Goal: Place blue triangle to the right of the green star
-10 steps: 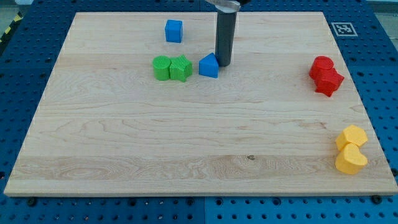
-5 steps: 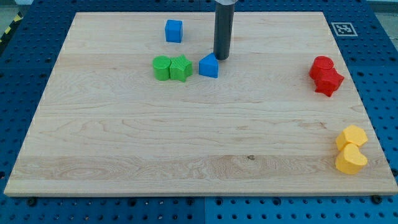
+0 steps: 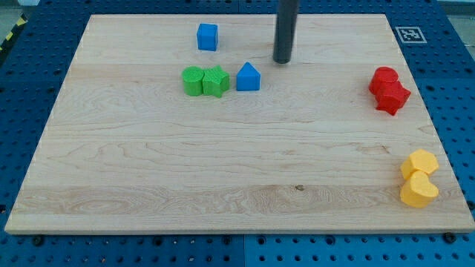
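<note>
Camera view: my tip (image 3: 282, 61) stands free on the board (image 3: 223, 170), touching no block, with the blue triangle (image 3: 249, 77) lying down and toward the view's left of it, near but apart. The blue triangle sits just to the view's right of the green star (image 3: 216, 81), a narrow gap between them, so the placement looks essentially met; the green star touches a rounder green block (image 3: 193, 80) on its left. The rod's upper part is cut off at the view's top, and the exact shapes of the red and yellow blocks at the view's right are hard to make out.
</note>
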Tool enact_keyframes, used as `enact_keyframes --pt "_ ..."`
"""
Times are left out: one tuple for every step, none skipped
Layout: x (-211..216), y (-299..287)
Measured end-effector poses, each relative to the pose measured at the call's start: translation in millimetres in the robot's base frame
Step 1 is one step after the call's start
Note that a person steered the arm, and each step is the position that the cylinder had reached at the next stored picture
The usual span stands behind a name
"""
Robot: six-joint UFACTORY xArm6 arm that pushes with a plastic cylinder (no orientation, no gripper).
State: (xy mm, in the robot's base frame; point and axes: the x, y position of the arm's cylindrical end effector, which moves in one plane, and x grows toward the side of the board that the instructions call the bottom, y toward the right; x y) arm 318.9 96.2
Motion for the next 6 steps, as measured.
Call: enact_keyframes --pt "15.8 31.2" --pt "40.3 8.7" --pt "42.2 -31.5" --pt "36.0 -54.2" --pt "23.2 -58.2" --pt "30.3 -73.9"
